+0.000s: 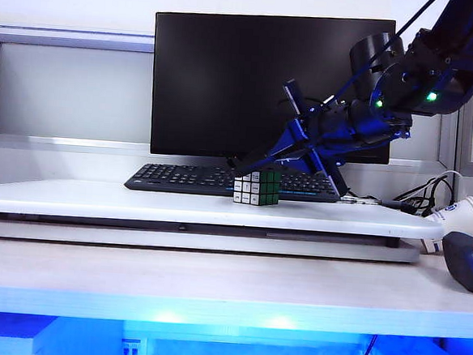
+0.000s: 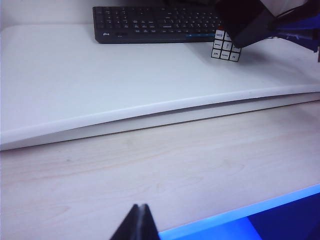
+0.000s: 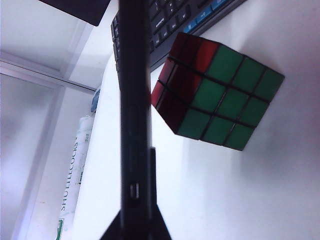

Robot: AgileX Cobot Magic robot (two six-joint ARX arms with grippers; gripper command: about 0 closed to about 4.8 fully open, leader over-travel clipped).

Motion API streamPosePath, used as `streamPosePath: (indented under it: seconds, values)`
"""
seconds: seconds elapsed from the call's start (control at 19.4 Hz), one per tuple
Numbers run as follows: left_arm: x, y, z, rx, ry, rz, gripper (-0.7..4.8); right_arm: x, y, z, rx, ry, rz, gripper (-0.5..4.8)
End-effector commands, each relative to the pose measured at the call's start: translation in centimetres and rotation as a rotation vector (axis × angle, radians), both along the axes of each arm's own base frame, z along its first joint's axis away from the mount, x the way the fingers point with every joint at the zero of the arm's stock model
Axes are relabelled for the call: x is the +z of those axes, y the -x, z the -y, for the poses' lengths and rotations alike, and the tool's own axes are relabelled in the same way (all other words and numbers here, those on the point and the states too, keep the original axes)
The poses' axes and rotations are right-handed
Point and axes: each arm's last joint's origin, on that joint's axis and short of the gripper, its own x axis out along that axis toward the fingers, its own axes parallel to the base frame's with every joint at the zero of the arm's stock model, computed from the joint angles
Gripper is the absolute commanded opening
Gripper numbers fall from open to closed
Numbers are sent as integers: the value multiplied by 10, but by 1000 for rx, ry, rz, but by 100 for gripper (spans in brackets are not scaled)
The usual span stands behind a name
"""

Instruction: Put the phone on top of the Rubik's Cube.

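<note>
One edge-on phone [image 3: 134,100] clamped in right tool [image 3: 135,220], tilted above Rubik's Cube [image 1: 257,187]. Level, centre, lower before release. Left tool [image 2: 136,225] shut, parked over worktop [image 2: 150,165].

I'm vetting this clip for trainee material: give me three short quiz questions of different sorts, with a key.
1. True or false: the phone already lies flat on the Rubik's Cube.
2. Which pincer holds the phone? A) left pincer B) right pincer
3. What long black thing lies behind the cube, in front of the monitor?

Key:
1. False; it is held tilted, its low end just above the cube.
2. B; the left one waits shut, low over the near desk.
3. The keyboard.
</note>
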Motion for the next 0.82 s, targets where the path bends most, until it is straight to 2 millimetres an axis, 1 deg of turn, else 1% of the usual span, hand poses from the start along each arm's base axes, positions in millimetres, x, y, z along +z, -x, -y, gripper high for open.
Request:
streamPosePath:
  seconds: [0.05,0.1,0.15,0.62,0.67,0.72,0.77,0.82]
  values:
    - [0,0,0,3,-5,-9,-5,11,-1,-1,4,-29,56,6]
    - [0,0,0,3,-5,-9,-5,11,-1,-1,1,-40,45,31]
    - [0,0,0,3,-5,-9,-5,11,-1,-1,-2,-49,36,86]
    - [0,0,0,3,-5,-9,-4,11,-1,-1,-2,-53,32,96]
    - [0,0,0,3,-5,-9,-4,11,-1,-1,-2,-53,32,111]
    - [0,0,0,3,-5,-9,-5,10,-1,-1,-2,-50,24,150]
    - [0,0,0,3,-5,-9,-5,9,-1,-1,-3,-46,12,177]
    - [0,0,0,3,-5,-9,-5,7,0,-1,-3,-40,-5,186]
